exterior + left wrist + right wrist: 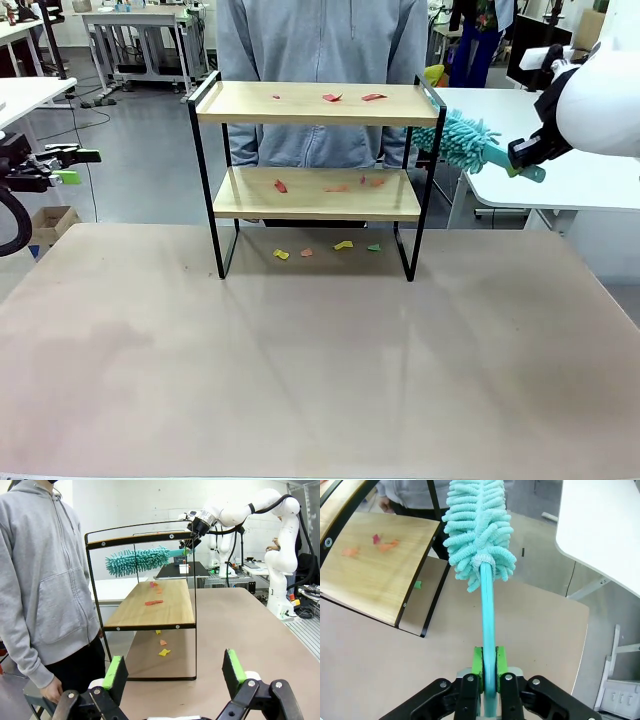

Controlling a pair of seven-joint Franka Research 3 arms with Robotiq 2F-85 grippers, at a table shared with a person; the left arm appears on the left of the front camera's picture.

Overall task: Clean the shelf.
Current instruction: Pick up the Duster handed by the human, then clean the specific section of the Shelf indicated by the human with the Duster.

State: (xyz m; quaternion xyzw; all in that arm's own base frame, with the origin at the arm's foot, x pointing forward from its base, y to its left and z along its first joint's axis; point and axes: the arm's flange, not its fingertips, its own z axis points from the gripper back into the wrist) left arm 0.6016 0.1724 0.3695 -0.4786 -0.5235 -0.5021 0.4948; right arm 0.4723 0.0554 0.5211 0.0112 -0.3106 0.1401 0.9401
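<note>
The shelf (pixel 318 104) stands at the table's far side, two light wooden boards in a black frame, with small red and orange scraps (pixel 332 97) on both boards. More scraps (pixel 343 245) lie on the table under it. My right gripper (pixel 524 155) is shut on the handle of a teal fluffy duster (pixel 462 140), whose head sits just outside the shelf's right end, between the two boards (pixel 137 561). In the right wrist view the duster (pixel 479 530) points past the lower board (pixel 375 570). My left gripper (pixel 68 165) hangs open at the far left, holding nothing.
A person in a grey hoodie (pixel 320 70) stands right behind the shelf. White tables (pixel 560 150) flank the scene at the right and left. The near half of the beige table (pixel 320 360) is bare.
</note>
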